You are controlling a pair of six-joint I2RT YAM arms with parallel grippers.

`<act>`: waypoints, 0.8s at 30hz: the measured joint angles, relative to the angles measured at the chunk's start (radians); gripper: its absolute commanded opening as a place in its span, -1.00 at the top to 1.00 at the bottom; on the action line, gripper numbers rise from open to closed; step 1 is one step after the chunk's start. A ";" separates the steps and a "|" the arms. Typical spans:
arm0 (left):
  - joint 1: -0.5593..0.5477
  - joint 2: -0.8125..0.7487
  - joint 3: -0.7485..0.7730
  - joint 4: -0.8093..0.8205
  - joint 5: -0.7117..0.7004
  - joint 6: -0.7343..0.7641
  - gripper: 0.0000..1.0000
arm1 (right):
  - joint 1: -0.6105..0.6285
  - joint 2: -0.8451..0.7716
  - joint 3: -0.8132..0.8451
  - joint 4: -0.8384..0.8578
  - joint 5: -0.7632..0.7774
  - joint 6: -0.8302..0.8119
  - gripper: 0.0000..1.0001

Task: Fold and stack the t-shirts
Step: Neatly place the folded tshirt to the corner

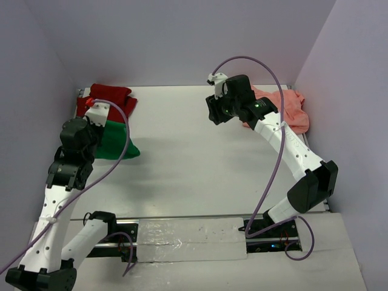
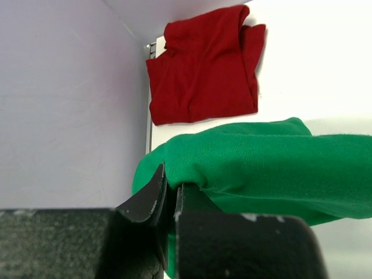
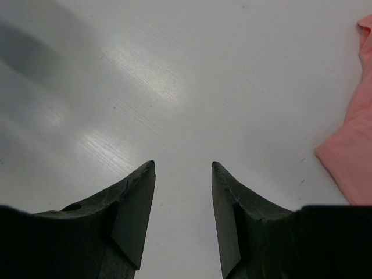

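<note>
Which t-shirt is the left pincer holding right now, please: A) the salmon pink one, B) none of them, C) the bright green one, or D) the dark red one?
C: in the left wrist view the left pincer is shut on a fold of the green t-shirt, while the dark red t-shirt lies untouched beyond it.

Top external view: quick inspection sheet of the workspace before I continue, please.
Surface: white table, bare in the middle.
Job's things: dark red cloth t-shirt roughly folded, far left corner; bright green cloth t-shirt beside it; salmon pink cloth t-shirt crumpled, far right.
Clutter: nothing seen.
Grippers: left gripper shut on the green t-shirt; right gripper open over bare table.
Cables: purple cables loop from both wrists.
Surroundings: lilac walls on three sides.
</note>
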 measured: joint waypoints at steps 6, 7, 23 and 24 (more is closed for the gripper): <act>0.030 0.122 -0.039 0.113 -0.006 0.043 1.00 | 0.000 0.000 0.000 0.000 0.002 0.000 -0.02; 0.054 0.175 -0.039 0.159 0.006 0.054 1.00 | 0.000 0.000 0.000 0.000 0.003 0.000 -0.02; 0.334 1.597 1.023 0.410 0.094 0.086 -0.29 | -0.055 0.036 -0.003 0.003 -0.008 0.000 -0.01; 0.333 1.654 1.089 0.404 0.088 0.088 -0.96 | -0.055 0.037 -0.003 0.003 -0.012 0.000 -0.01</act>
